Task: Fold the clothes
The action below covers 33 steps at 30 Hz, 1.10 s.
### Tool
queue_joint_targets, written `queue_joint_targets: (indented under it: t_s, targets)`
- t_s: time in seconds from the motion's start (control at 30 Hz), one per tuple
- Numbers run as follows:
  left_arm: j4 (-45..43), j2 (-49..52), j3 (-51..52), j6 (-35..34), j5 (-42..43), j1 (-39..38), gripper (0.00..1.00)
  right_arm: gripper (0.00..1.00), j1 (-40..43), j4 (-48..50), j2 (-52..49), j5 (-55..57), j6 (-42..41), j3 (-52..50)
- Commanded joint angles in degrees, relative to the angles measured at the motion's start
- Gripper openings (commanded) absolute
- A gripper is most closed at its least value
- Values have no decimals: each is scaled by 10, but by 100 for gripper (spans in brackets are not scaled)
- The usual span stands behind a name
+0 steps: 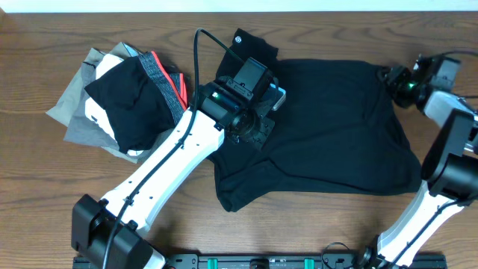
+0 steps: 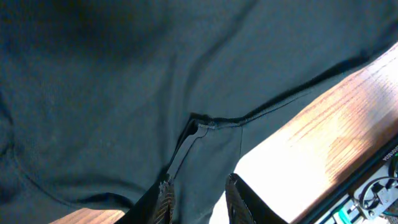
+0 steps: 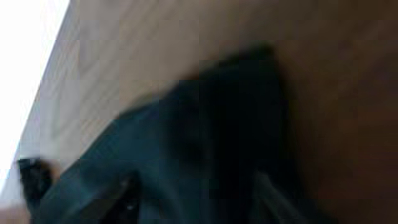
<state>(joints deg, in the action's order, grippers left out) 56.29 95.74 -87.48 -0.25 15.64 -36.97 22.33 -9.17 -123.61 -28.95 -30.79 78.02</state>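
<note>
Left hand (image 2: 198, 198) part-open over a hem of the large soft black short-sleeved shirt (image 1: 328, 127), right hand (image 3: 196, 193) spread at its corner: each should pinch cleanly before lifting.

Even room light: one crisp view, one with glare, one smeared

The overhead view is evenly lit and sharp, with only faint, soft shadows on the table (image 1: 45, 187). The black shirt (image 1: 328, 127) soaks up the light, so its folds barely read, and a washed-out white strip runs along the top edge of the frame. In the left wrist view the cloth is in focus and its seam is clear, but glare bleaches the table at the lower right to plain white, and the left gripper (image 2: 198, 205) at the bottom edge is soft. The right wrist view is dim and heavily blurred all over, with smeared cloth edges and an overexposed white wedge in the upper left corner.
</note>
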Motion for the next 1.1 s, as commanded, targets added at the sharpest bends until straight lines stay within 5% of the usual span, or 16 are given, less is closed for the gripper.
queue_joint_targets:
  t_s: [0.0, 0.37, 0.43, 0.6, 0.8, 1.07]
  targets:
    - [-1, -3, -8, -4, -13, 0, 30, 62, 25, -56, 1, 4, 25, 19]
    - [-8, -3, -8, -4, -13, 0, 30, 68, 45, -248, 5, 64, 103, 46]
    - [-9, -3, -8, -4, -13, 0, 30, 62, 44, -249, 5, 88, 103, 46]
    - [-11, -3, -8, -4, -13, 0, 30, 26, 31, -220, 4, 100, 102, 46]
    - [-14, -3, -8, -4, -13, 0, 30, 11, -6, -175, -8, 157, 85, 46]
    - [-13, -3, -8, -5, -13, 0, 30, 3, -36, 58, -15, 99, 59, 53]
